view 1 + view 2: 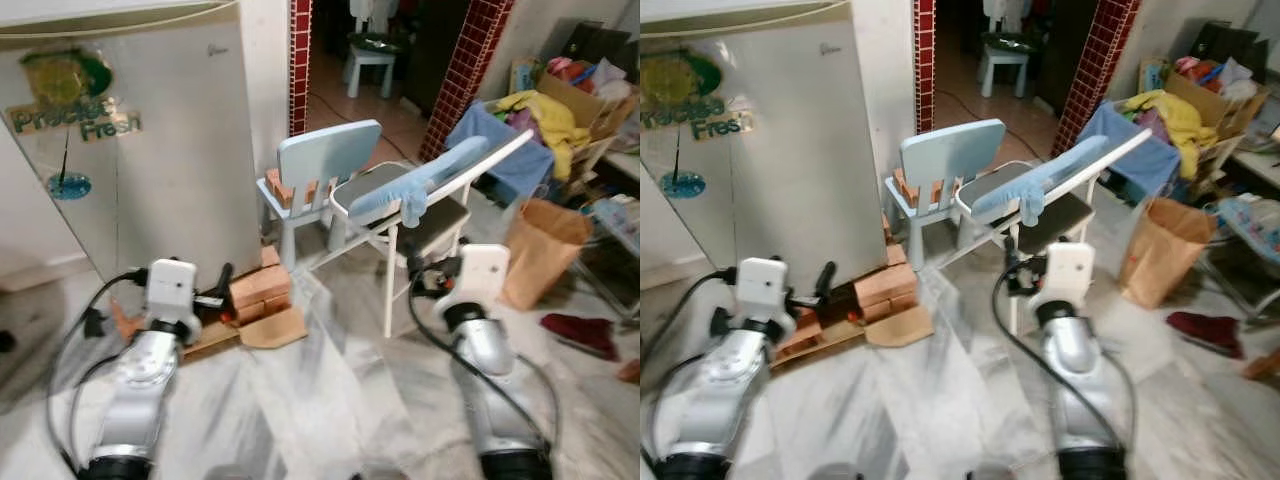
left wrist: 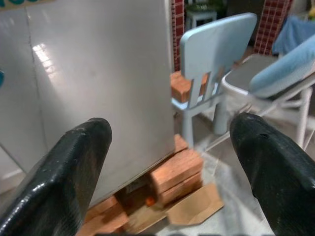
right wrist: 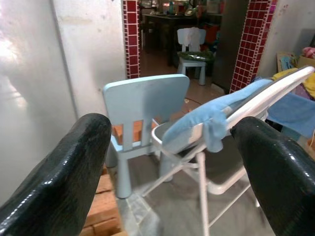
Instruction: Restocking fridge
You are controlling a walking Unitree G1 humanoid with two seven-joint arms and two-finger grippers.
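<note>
Fridge (image 1: 150, 140) door closed, ahead of left gripper (image 2: 167, 162), raised on bricks (image 1: 262, 288). Both jaws wide open, empty; right gripper (image 3: 172, 162) faces blue chair (image 3: 145, 105). No stock visible. Judged: restocking not yet begun; door opening and loading remain.

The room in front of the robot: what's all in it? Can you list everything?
fridge: one, silver, door shut, front left, raised on bricks
bricks: several, orange-brown, stacked under the fridge's corner
cardboard: one flat piece, tan, on the floor by the bricks
small chair: one, pale blue, beside the fridge, bricks on its seat
folding chair: one, white frame, grey seat, centre
cloth: one, light blue, draped over the folding chair
paper bag: one, brown, on the floor, right
clothes pile: mixed colours, far right
left tool: black fingers open, facing the fridge
right tool: black fingers open, facing the chairs
</note>
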